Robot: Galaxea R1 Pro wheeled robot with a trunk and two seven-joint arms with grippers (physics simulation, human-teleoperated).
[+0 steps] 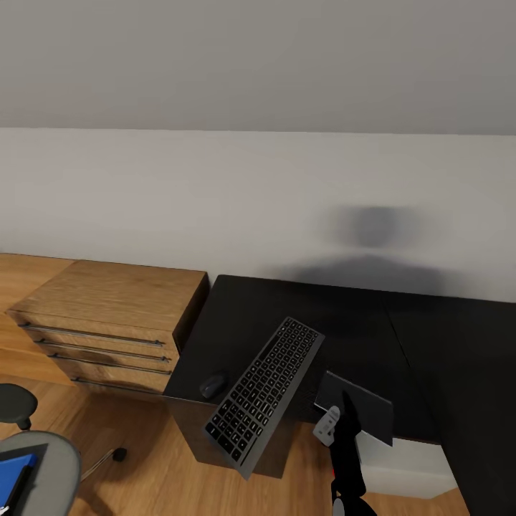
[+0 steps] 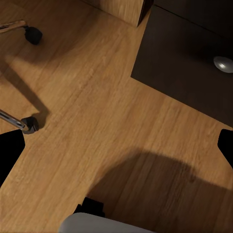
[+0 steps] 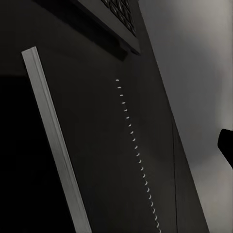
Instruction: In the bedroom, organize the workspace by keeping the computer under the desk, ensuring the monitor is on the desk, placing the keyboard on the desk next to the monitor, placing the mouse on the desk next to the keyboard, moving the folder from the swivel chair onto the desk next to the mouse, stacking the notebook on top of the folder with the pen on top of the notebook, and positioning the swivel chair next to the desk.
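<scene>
Down at the near corner, the swivel chair (image 1: 36, 459) sits on the wooden floor (image 1: 158, 466) with the bright blue folder (image 1: 13, 476) lying on its grey seat. Just ahead, the right arm reaches up to the bench (image 1: 287, 322), its right tool (image 1: 337, 419) at the near edge of the dark grey notebook (image 1: 358, 412); whether those jaws grip it, I cannot tell. The notebook overhangs the bench's front edge. Beside it the keyboard (image 1: 265, 383) lies askew, its near end jutting past the edge. The black mouse (image 1: 213, 385) rests next to it. The left tool (image 2: 116, 145) hangs over the floor, fingers spread wide, holding nothing. Further left stands a wooden drawer chest (image 1: 107, 315) against the wall.
</scene>
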